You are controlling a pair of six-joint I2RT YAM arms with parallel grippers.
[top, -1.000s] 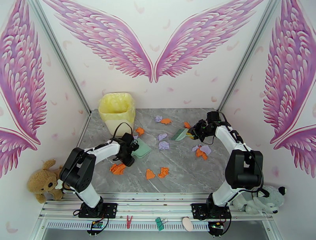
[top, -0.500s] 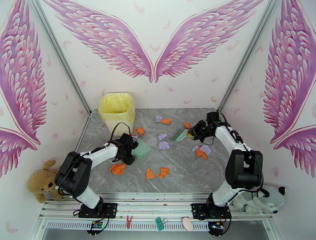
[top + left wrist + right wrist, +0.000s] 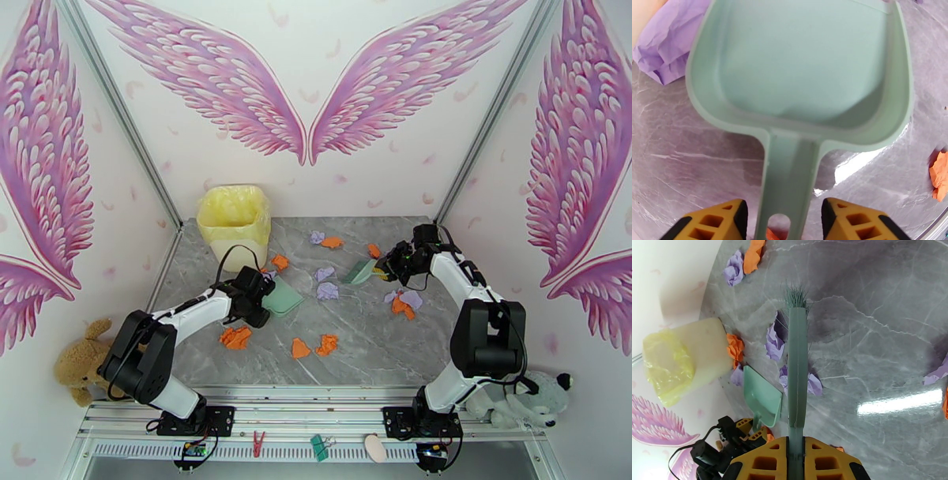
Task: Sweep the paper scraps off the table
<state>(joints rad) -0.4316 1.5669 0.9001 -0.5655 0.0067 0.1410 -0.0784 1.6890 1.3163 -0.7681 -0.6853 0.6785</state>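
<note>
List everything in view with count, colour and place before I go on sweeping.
table: one, grey marble
orange paper scraps: about seven, orange, scattered over it
lavender paper scraps: about six, pale purple, mostly far half
dustpan: one, mint green, flat, left of centre
brush: one, mint green, right of centre
bin: one, cream with yellow liner, far left corner
teddy bear: one, tan, beyond the left edge
plush dog: one, grey-white, near right corner
clips: two, red and green, near rail
left gripper: one, yellow fingers, open astride the dustpan handle
right gripper: one, yellow fingers, shut on the brush handle
</note>
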